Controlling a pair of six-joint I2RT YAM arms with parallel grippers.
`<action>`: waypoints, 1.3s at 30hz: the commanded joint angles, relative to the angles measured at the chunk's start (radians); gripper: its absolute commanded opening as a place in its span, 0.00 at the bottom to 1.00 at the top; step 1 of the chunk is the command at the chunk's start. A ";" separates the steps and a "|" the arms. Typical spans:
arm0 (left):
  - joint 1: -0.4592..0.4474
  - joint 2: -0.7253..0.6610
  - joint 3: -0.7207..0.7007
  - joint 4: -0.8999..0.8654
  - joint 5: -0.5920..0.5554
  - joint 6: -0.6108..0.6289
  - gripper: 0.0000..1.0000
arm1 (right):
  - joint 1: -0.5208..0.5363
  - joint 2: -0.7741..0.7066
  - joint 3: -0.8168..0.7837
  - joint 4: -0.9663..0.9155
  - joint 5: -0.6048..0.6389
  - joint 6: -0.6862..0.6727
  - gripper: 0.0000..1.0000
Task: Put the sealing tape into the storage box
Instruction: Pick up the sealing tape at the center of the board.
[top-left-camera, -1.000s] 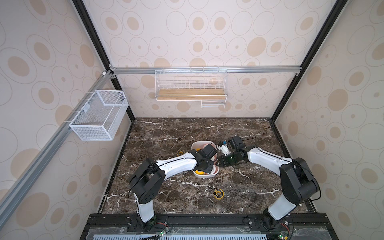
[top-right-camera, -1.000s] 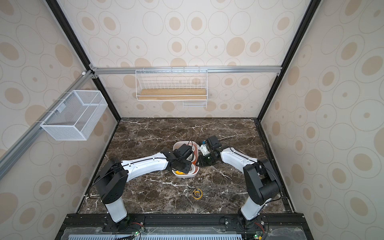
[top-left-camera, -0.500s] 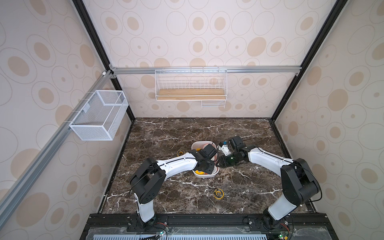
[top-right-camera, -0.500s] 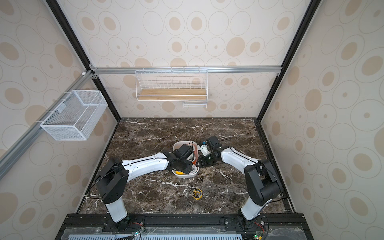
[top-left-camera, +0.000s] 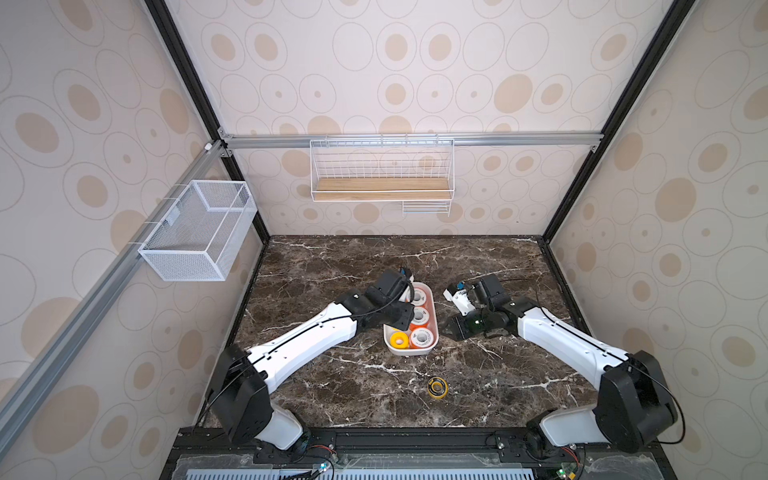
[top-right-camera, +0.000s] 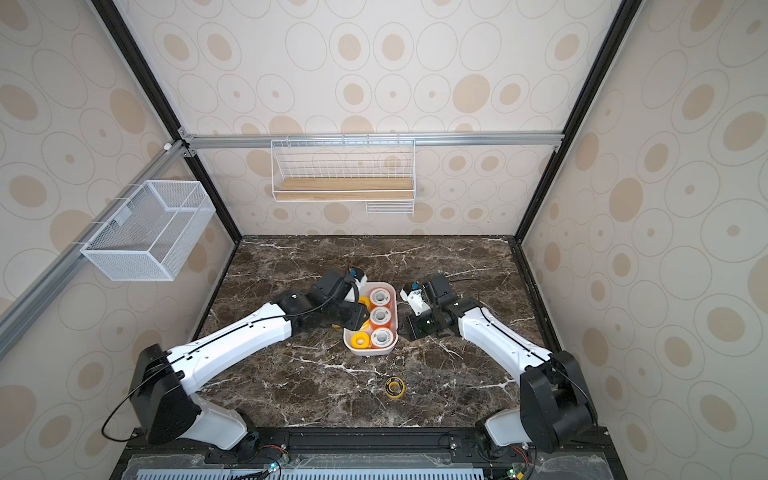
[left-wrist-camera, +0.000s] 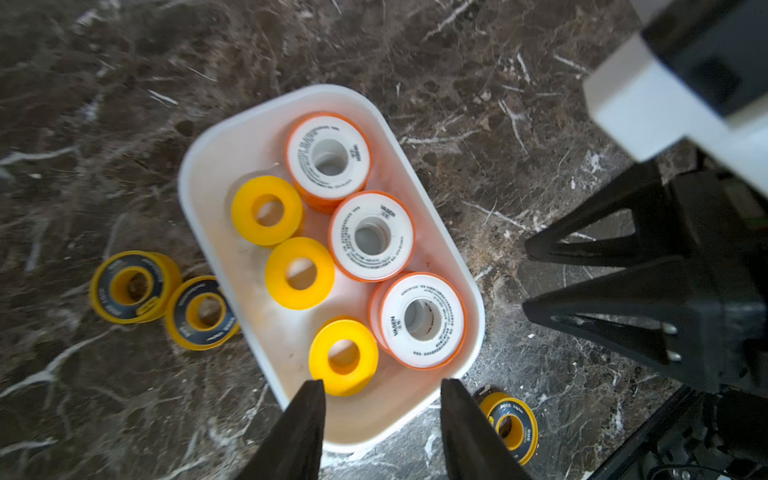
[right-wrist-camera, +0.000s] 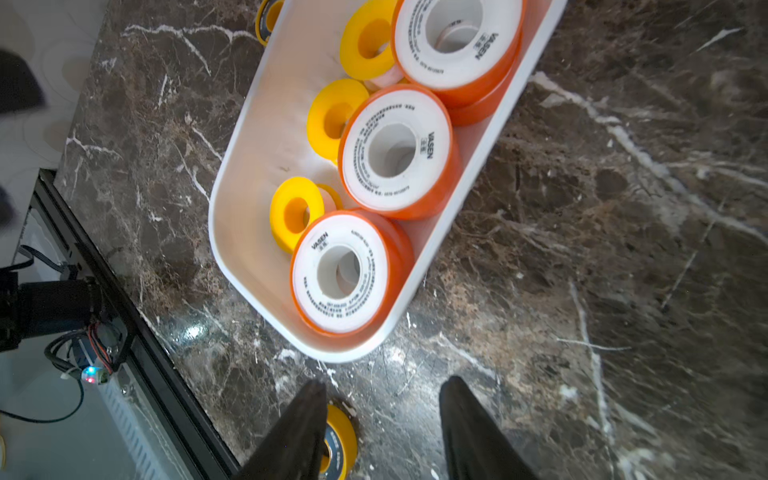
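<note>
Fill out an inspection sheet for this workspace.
Surface: dark veined marble tabletop, dry.
Job's things: small white plastic tub holds three orange white-faced tape spools and three plain yellow spools; three yellow-and-black spools lie outside.
Clutter: nothing seen.
Grippers: left tool open, empty, above tub; right tool open, empty, beside it.
Cables: black cable along left arm; red and black wires at front.
Surroundings: white mesh basket; wire rack with wooden board.

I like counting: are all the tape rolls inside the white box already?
No, a yellow-and-black roll lies on the table, outside the storage box.
</note>
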 joint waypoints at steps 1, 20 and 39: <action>0.067 -0.079 -0.017 -0.119 0.033 0.055 0.49 | 0.005 -0.070 -0.050 -0.060 0.055 -0.030 0.52; 0.392 -0.417 -0.241 -0.091 0.089 0.071 0.56 | 0.184 -0.297 -0.207 -0.133 0.221 0.030 0.64; 0.392 -0.480 -0.261 -0.097 -0.010 0.107 0.59 | 0.533 -0.074 -0.198 -0.046 0.400 0.084 0.89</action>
